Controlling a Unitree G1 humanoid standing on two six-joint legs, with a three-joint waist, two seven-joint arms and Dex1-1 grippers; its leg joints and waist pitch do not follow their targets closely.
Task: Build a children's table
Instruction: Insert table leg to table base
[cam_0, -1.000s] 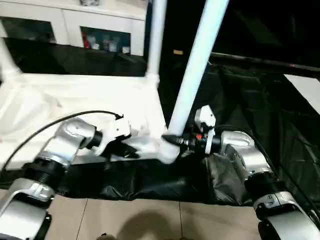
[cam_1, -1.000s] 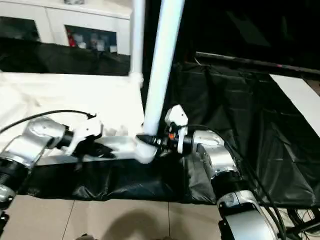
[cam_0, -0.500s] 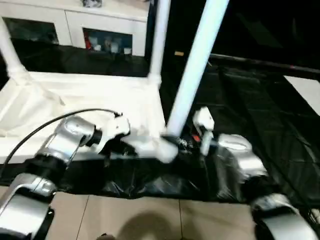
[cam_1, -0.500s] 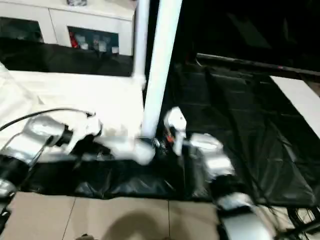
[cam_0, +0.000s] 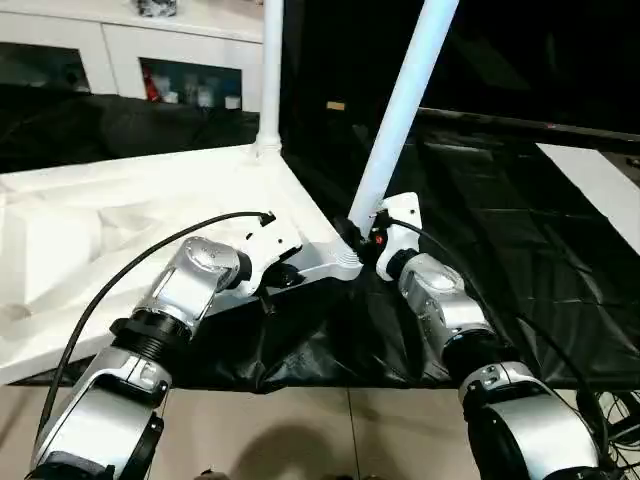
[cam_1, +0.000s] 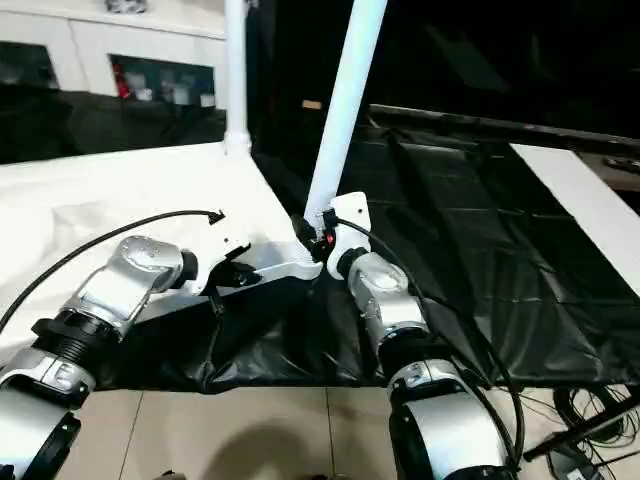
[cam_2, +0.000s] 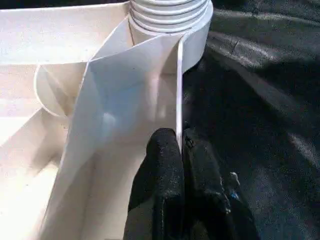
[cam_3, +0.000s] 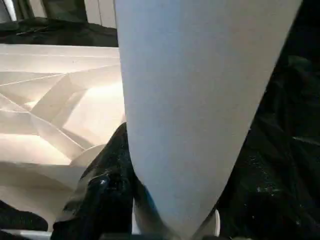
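Your right claw (cam_0: 358, 236) has its fingers around the base of a white leg (cam_0: 403, 102), right where that leg meets the near corner socket (cam_0: 340, 262) of the upturned table top (cam_0: 120, 215); the leg lies straight ahead of that claw, rising up and away from you and leaning off to your right, so its long axis is tilted, not square to the top. Your left claw (cam_2: 181, 165) is pinched almost shut on the thin rim wall of the top, just beside that same socket; the top lies ribbed side up on the black-covered counter (cam_0: 520, 250), its long side running away to your left, with its near edge lying on the black cover, back from the counter's front edge.

The right arm is the nearer one to the leg, and the move turns on that lean: I'd judge you need to bring the leg's upper end back towards your left until it stands parallel to the far leg (cam_0: 270, 70), which stands upright in the far corner socket; whether the ribbed end is fully seated I cannot tell.
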